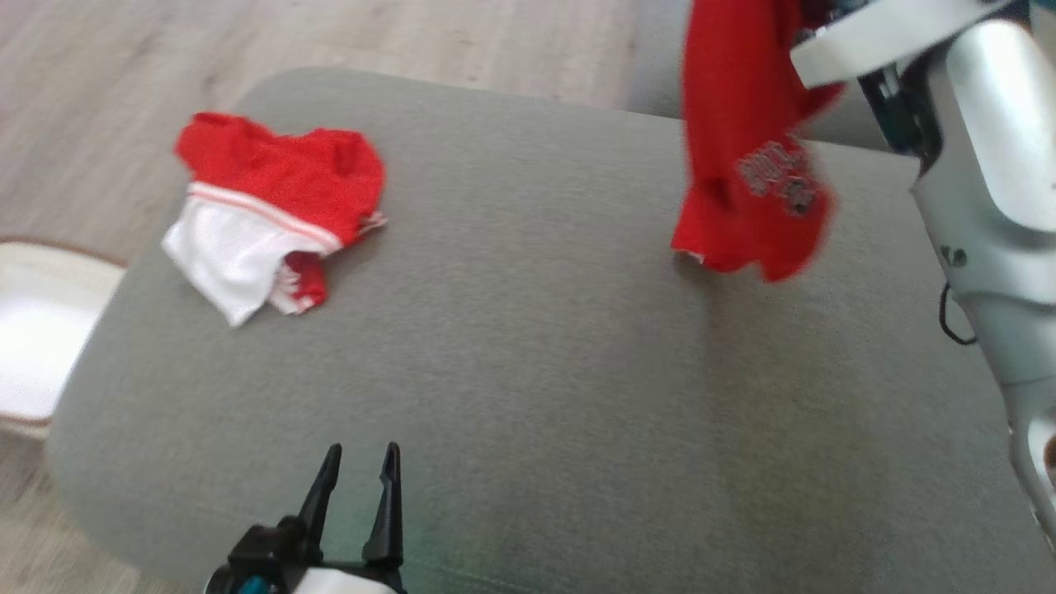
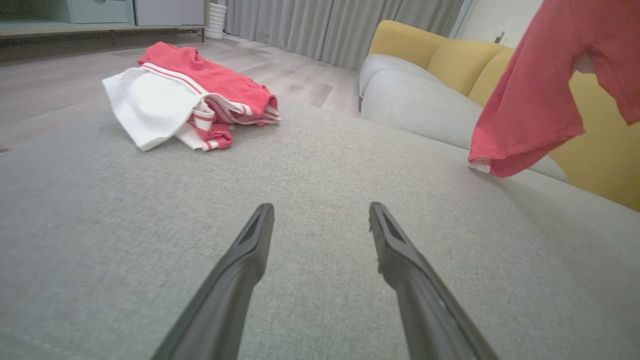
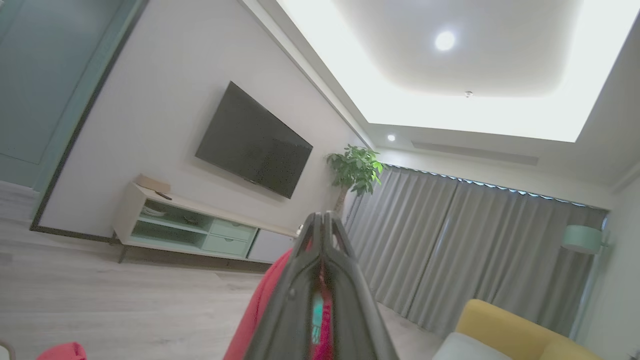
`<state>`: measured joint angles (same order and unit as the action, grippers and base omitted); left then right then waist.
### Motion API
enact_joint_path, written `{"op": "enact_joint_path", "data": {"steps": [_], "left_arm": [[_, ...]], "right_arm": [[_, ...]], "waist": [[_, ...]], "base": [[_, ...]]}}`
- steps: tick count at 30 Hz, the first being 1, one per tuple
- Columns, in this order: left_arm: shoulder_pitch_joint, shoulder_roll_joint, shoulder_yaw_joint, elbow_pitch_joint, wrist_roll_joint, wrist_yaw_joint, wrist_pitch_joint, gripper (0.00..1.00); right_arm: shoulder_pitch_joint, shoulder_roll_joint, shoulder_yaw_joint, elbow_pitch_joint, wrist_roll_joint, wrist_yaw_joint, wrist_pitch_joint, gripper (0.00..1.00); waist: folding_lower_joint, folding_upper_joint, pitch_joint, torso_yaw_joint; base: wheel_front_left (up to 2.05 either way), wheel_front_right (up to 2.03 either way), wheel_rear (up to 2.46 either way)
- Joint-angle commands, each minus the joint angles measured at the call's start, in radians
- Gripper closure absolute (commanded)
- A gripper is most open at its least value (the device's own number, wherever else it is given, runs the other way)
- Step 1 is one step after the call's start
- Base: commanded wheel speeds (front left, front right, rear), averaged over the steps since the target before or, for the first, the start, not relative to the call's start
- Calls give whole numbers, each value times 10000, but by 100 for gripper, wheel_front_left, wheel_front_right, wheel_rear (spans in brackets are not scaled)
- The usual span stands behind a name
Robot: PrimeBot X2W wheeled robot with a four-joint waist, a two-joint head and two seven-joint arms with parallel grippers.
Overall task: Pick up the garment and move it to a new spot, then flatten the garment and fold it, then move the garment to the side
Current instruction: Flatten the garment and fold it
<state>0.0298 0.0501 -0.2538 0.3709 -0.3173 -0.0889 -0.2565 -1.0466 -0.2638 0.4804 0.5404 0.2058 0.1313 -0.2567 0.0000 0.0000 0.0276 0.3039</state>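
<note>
A red garment [image 1: 747,140] with grey lettering hangs in the air over the right part of the grey cushion [image 1: 528,346], its lower edge just above the fabric. It also dangles at the right of the left wrist view, red garment [image 2: 545,90]. My right gripper [image 3: 324,220] is shut on its cloth, with red showing between and beside the fingers [image 3: 300,280]; in the head view the pale right arm [image 1: 982,165] rises at the right edge. My left gripper [image 1: 360,464] stands open low over the cushion's near edge, nothing between its fingers [image 2: 250,250].
A crumpled red and white garment [image 1: 272,210] lies on the cushion's far left, also seen as that red and white garment [image 2: 190,100]. A white basket [image 1: 37,330] stands on the floor at left. A yellow and grey sofa [image 2: 440,70] lies beyond the cushion.
</note>
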Motion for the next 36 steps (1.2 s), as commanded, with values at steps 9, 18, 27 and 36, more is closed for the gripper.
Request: {"op": "enact_joint_path", "data": {"steps": [9,18,27,36], "left_arm": [[168,1,641,-270,36,-46,-53,0],[-139,1,439,-388,-26,-157,-53,0],[-477,1,197,-320,-194,-262,-53,0],[-1605,1,-861,-131,-901,-378,-53,0]], "right_arm": [[790,-412,-84,972,25,-6,-51,100],[4244,-1716,-491,1386,514,-6,-51,100],[6673,-1160,-1820,877,432,-6,-51,0],[7861,187,-2700,-531,-593,-6,-51,0]], "waist": [[0,0,-212,-154],[0,0,20,-1208],[0,0,298,-2271],[0,0,851,-2907]], "base": [[0,0,0],[0,0,0],[0,0,0],[0,0,0]]}}
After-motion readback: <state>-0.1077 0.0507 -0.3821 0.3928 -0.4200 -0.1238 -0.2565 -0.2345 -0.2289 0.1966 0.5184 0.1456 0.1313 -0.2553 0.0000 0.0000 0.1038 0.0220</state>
